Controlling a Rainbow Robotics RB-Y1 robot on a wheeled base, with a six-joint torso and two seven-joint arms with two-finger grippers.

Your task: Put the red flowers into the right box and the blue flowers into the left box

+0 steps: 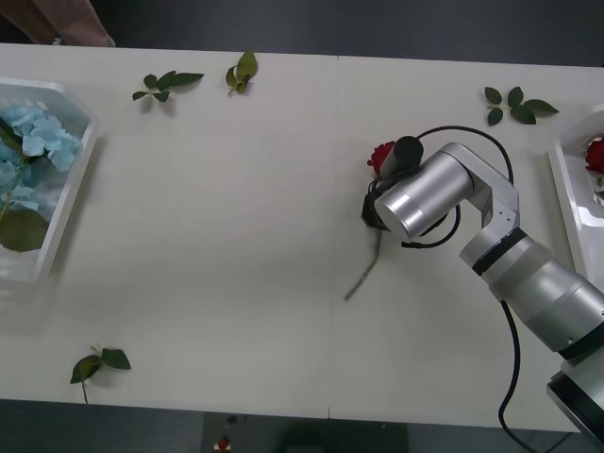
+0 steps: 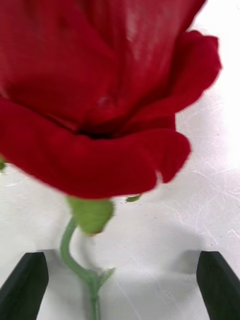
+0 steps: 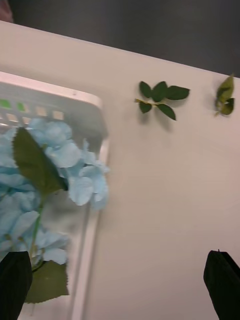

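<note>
Right gripper (image 2: pixel 120 285) low over mid-table, jaws wide apart, gripping nothing. A red rose (image 2: pixel 95 95) lies on the table (image 1: pixel 236 236) just ahead of the open jaws, its stem (image 2: pixel 75 260) running back between the fingers (image 2: pixel 25 290), nearer one of them, touching neither. Bare table to both sides of the jaws.

Left gripper (image 3: pixel 120 285) hangs by the left box (image 3: pixel 95 105), jaws wide, holding nothing; one finger (image 3: pixel 14 282) over the flowers in the box, the other over bare table.

Left box holds blue flowers (image 1: pixel 38 137) with dark leaves. Right box (image 1: pixel 566 198) at the far right edge holds a red bloom (image 1: pixel 595 153). Loose leaf sprigs (image 1: pixel 165 85) lie along the table's edges.
</note>
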